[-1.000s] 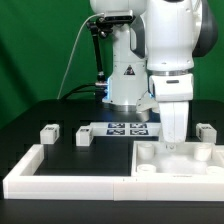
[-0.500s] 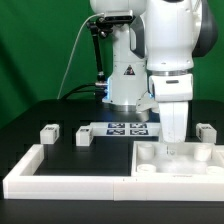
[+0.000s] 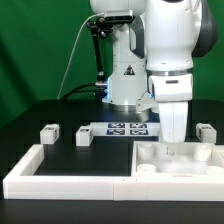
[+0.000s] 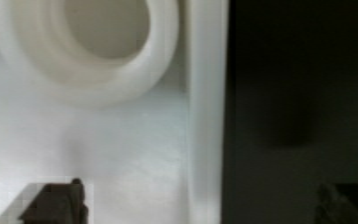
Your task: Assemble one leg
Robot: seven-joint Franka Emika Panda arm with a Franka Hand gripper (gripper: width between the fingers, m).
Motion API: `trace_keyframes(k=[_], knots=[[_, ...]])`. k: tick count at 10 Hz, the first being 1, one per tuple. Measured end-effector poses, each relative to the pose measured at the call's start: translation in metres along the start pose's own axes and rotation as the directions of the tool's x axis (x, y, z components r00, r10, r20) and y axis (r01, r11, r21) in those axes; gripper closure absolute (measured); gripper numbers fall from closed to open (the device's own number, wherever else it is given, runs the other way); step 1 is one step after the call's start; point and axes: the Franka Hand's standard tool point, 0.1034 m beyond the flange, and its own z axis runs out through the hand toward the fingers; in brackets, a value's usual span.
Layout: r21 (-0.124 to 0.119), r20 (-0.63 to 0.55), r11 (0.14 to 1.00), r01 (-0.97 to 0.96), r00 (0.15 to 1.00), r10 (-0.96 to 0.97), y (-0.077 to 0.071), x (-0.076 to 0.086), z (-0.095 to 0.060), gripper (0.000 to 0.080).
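The hand has opened since the earlier frames. From the exterior view, the hand (image 3: 174, 138) hangs low over the white tabletop (image 3: 190, 165). The leg (image 3: 205, 131) sits on the dark worktop (image 3: 100, 150) just beside the hand, past the tabletop's far rim. The other legs (image 3: 48, 131) and the marker board (image 3: 122, 128) lie farther off on the hand's opposite side. From the wrist view, the hand (image 4: 202, 200) is spread wide and grips nothing, its fingertips (image 4: 51, 200) straddling the tabletop's edge, with a round socket (image 4: 87, 50) ahead.

The tabletop (image 3: 185, 168) and loose legs (image 3: 50, 133) looked like smooth, matt white plastic; the counter (image 3: 90, 160) was matt black; the arm's shell (image 3: 172, 40) gleamed glossy.
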Motion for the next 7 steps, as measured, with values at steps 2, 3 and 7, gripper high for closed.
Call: trace_keyframes(k=[2, 3, 7], knots=[[-0.016, 0.008, 1.000, -0.026, 1.000, 0.026, -0.007, -0.002, -0.016, 0.0150], [-0.026, 0.013, 0.999, -0.047, 0.999, 0.048, -0.013, -0.002, -0.028, 0.0150], [-0.059, 0.019, 0.992, -0.110, 0.994, 0.111, -0.020, 0.000, -0.056, 0.0150]])
